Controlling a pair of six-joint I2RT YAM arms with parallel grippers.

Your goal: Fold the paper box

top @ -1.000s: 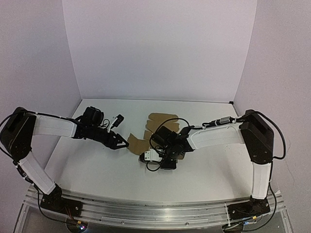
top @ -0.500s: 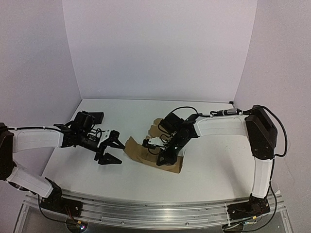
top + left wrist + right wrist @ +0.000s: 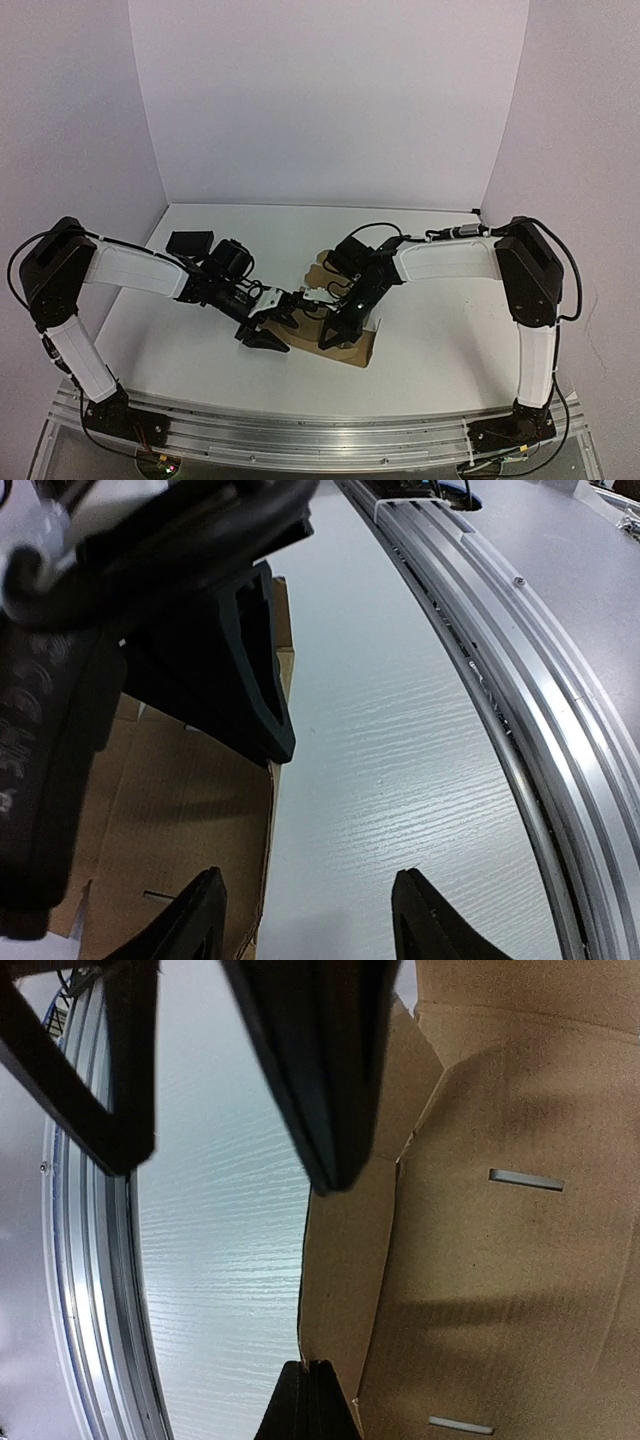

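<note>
The paper box (image 3: 358, 347) is a brown cardboard sheet, partly folded, lying at the table's middle. My right gripper (image 3: 335, 333) rests on it. In the right wrist view the right gripper (image 3: 315, 1405) is shut, pinching the edge of a cardboard flap (image 3: 345, 1260); the wider panel with slots (image 3: 490, 1260) lies to the right. My left gripper (image 3: 284, 328) is open at the box's left edge. In the left wrist view the left gripper (image 3: 312, 925) straddles the cardboard's edge (image 3: 170, 810), with one finger over the sheet and one over the bare table.
A small black rectangular object (image 3: 190, 242) lies at the back left. The metal rail (image 3: 520, 680) runs along the table's near edge. The right arm's black body (image 3: 200, 630) fills the upper left of the left wrist view.
My left arm has swung in from the left to the box's left edge, its gripper still open. The right gripper has stayed on the cardboard, which has shifted a little.
</note>
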